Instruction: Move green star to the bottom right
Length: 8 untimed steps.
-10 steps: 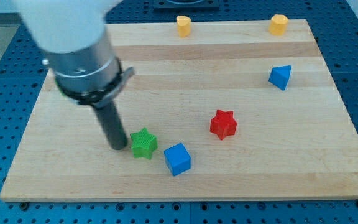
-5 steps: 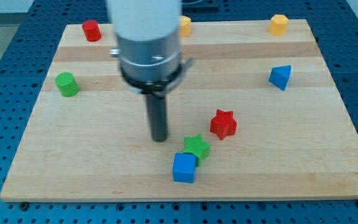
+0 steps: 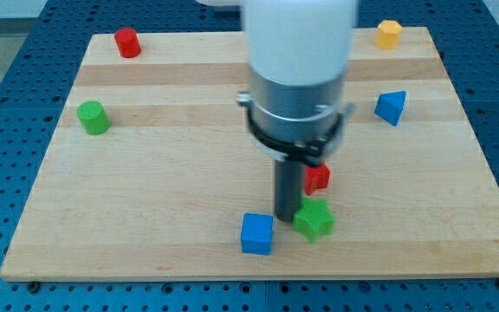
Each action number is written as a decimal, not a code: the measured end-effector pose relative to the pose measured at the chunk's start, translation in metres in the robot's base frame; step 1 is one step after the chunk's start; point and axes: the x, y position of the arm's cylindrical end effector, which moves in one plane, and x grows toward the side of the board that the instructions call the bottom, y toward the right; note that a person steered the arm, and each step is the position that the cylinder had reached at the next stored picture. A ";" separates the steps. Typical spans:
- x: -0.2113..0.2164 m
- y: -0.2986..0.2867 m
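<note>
The green star [image 3: 315, 220] lies on the wooden board [image 3: 145, 199] near the view's bottom, a little right of centre. My tip [image 3: 286, 217] rests just left of the star, touching or nearly touching it. A blue cube [image 3: 256, 233] sits left of and slightly below the tip. A red star [image 3: 318, 178] lies just above the green star, partly hidden behind the rod.
A green cylinder [image 3: 93, 117] sits at the left, a red cylinder [image 3: 127, 42] at the top left. A blue triangular block [image 3: 391, 107] is at the right and a yellow block [image 3: 389, 33] at the top right.
My tip has moved right across the board. The green star has slid right and down, past the blue cube, which shifted only slightly.
</note>
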 end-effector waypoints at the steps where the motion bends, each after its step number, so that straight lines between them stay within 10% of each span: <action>1: 0.003 0.025; 8: 0.009 0.118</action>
